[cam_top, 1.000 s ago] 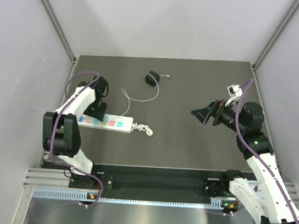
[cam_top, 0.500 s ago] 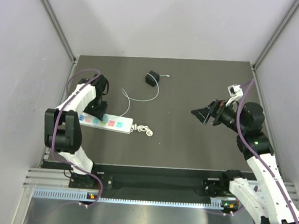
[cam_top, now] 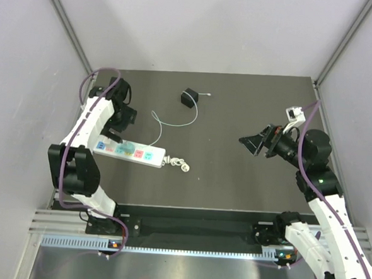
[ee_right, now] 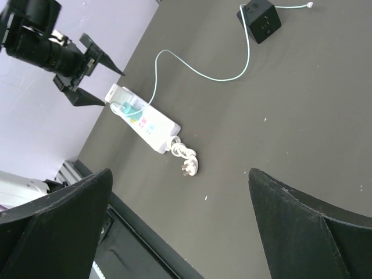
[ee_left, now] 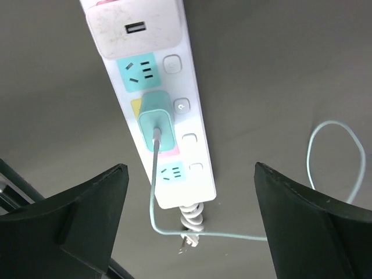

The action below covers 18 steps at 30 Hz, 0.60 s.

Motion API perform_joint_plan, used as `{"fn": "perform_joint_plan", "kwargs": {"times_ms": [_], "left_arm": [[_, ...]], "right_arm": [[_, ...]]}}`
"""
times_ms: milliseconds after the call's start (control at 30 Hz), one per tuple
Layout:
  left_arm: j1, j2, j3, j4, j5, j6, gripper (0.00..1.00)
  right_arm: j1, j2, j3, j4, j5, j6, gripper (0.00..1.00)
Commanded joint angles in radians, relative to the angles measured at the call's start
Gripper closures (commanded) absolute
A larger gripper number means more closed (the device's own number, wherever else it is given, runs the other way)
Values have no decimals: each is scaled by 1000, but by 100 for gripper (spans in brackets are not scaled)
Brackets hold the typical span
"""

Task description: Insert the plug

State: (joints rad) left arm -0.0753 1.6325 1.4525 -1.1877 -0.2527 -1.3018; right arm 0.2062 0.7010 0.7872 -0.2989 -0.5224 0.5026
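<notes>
The plug (ee_left: 156, 119), a small teal block, sits pushed into a socket of the white power strip (ee_left: 195, 152), and its thin pale wire (ee_left: 152, 192) trails off to the right. In the top view the plug (cam_top: 127, 147) shows on the strip (cam_top: 148, 155) at the left of the table. My left gripper (ee_left: 190, 168) hangs open above the strip, touching nothing, its fingers (ee_left: 87, 215) wide on either side. My right gripper (cam_top: 249, 143) is open in the air at the right, far from the strip.
A black cube adapter (cam_top: 188, 97) lies at the back middle, with the wire's (cam_top: 174, 124) free end beside it. The strip's short coiled white cord (cam_top: 177, 162) and its pronged end lie at the strip's right end. Grey walls stand close on both sides.
My left gripper has opened and risen off the plug, drawing slightly toward the back. The plug stays seated in the strip. The right arm has barely moved.
</notes>
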Motion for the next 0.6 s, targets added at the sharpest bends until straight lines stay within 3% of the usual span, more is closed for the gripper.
{"fn": "perform_joint_plan", "kwargs": {"times_ms": [0,100,267,467,567], "left_arm": [[3,-72,60,-4,0,99,5],[2,-118,51,86,49,199,2],[2,-181,89,94,18,294,2],[2,-273,52,238,46,600,2],[0,-330,43,334,140,700,6]], "right_arm": [[-5,-27,60,-3,19,11,0],[-5,-38,58,-25,30,2,0],[-5,-63,50,-127,88,-50,0],[-5,-113,84,-186,142,-46,0],[-5,-91,121,-203,144,-30,0]]}}
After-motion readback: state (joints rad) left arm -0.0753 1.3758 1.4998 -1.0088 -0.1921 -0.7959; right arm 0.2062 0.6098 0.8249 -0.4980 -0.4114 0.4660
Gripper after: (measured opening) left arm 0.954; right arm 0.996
